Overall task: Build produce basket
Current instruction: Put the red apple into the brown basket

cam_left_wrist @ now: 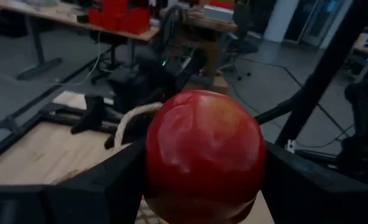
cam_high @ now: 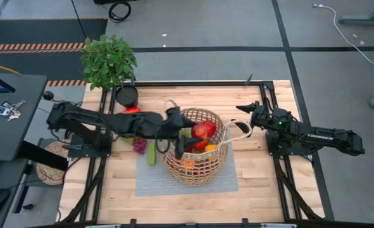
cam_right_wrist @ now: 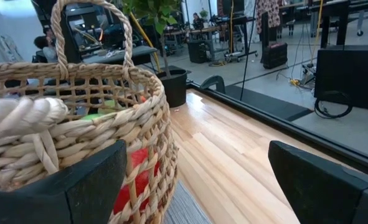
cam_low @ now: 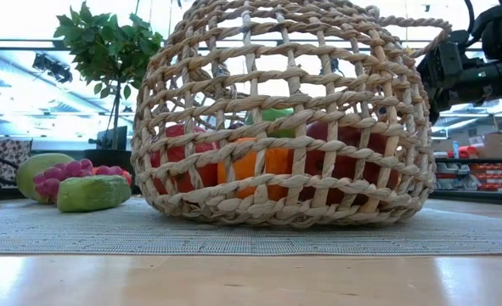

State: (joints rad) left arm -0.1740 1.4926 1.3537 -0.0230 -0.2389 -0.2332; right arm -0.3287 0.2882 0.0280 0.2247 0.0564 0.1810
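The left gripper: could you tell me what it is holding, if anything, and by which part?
The left gripper holds a red apple between its fingers, clamped at the apple's two sides, above the basket.

**Red apple clamped in the left tool**

The left tool (cam_left_wrist: 202, 186) grips a glossy red apple (cam_left_wrist: 203, 155) between its two dark fingers (cam_left_wrist: 103, 186), one on each side. Just behind the apple a tan rope-like basket handle (cam_left_wrist: 129, 121) arcs up. Beyond lie the wooden table (cam_left_wrist: 28, 152) and the other dark arm (cam_left_wrist: 149, 74).
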